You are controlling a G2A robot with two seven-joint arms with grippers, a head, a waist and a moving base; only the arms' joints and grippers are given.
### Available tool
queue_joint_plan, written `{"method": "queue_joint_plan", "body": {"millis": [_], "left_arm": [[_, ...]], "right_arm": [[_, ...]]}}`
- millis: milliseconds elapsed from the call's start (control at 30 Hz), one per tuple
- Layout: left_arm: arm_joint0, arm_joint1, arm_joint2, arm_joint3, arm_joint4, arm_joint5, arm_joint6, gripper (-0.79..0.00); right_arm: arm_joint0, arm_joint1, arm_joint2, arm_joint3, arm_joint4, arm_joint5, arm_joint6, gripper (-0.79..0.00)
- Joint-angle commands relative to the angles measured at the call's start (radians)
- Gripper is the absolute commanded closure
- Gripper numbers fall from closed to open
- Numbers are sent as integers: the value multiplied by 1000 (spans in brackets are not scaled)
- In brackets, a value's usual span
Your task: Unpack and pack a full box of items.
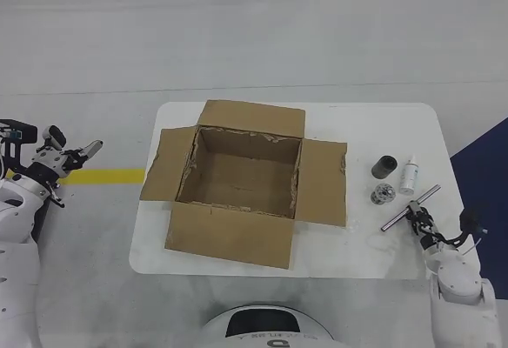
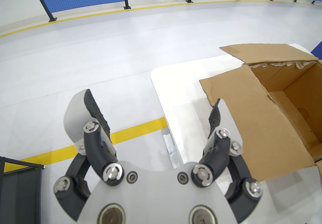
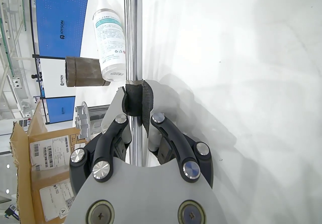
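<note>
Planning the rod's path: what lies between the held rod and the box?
Top view: a round metal part sits between the rod and the box; the dark cylinder and white bottle lie just off that line.

Table: a white top (image 1: 384,130) with rounded corners, in front of me.
Box: a cardboard box (image 1: 241,183) sits mid-table, its four flaps spread outward onto the top.
Dark cylinder (image 1: 384,166): stands upright on my right side, near the box's right flap.
White bottle (image 1: 409,175): lies on its side just beside the cylinder.
Round metal part (image 1: 381,194): sits just nearer to me than the cylinder.
Steel rod (image 1: 396,219): slants across the near right corner, clamped in my right gripper (image 3: 135,99); I cannot tell whether it touches the top.
</note>
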Motion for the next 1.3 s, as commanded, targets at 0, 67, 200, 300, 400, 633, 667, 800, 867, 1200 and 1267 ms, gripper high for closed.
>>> {"method": "queue_joint_plan", "body": {"millis": [0,67,200,300,400,633,667,800,867,1200,1267], "left_arm": [[0,0,0,0,0,0,0,-785],[0,0,0,0,0,0,0,-785],[0,0,0,0,0,0,0,-785],[0,0,0,0,0,0,0,-785],[0,0,0,0,0,0,0,-785],[0,0,0,0,0,0,0,-785],[0,0,0,0,0,0,0,-785],[0,0,0,0,0,0,0,-785],[0,0,0,0,0,0,0,-785],[0,0,0,0,0,0,0,-785],[0,0,0,0,0,0,0,-785]], "right_arm": [[-12,0,3,-14,7,-23,-10,0],[-27,0,7,-25,18,-37,-18,0],[-50,-1,7,-54,32,-43,-26,0],[-65,-1,7,-79,28,-28,-30,0],[-76,-1,5,-102,23,1,-27,0],[-75,4,3,-113,31,51,26,0],[-72,5,2,-115,27,62,32,0],[-66,7,-4,-118,21,75,39,-43],[-66,8,-5,-120,24,76,39,-49],[-61,12,-14,-117,24,72,48,-120],[-60,13,-15,-116,27,71,49,-132]]}}
